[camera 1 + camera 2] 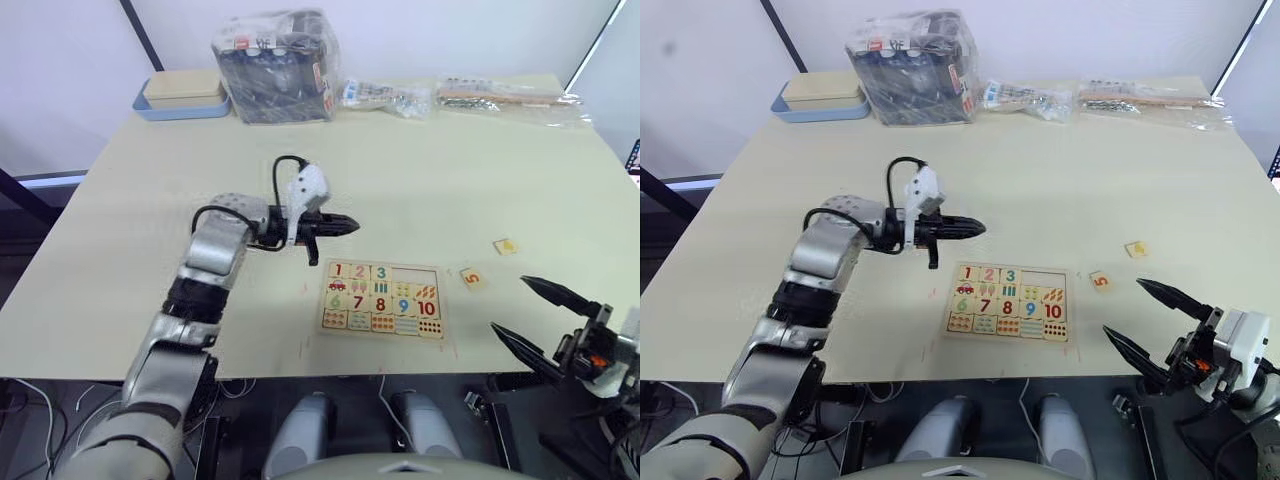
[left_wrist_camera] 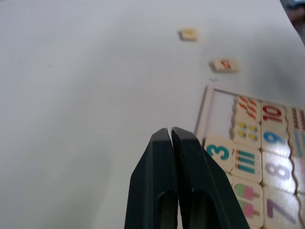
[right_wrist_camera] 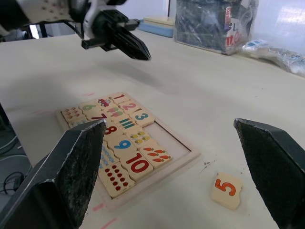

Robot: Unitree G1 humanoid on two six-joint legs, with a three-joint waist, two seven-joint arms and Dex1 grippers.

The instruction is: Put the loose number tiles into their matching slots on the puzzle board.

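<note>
While puzzle board (image 1: 382, 298) holds tiles 1-3, left fingers (image 2: 171, 143) closed, right fingers (image 3: 267, 157) wide.

The numeral on the far loose tile (image 1: 505, 246), beyond the 5 tile (image 1: 471, 278) from the puzzle board (image 1: 383, 299), is too small to be read. In the left wrist view the puzzle board's near rows are cut off by the edge.

Bright, even light; soft shadows.
</note>
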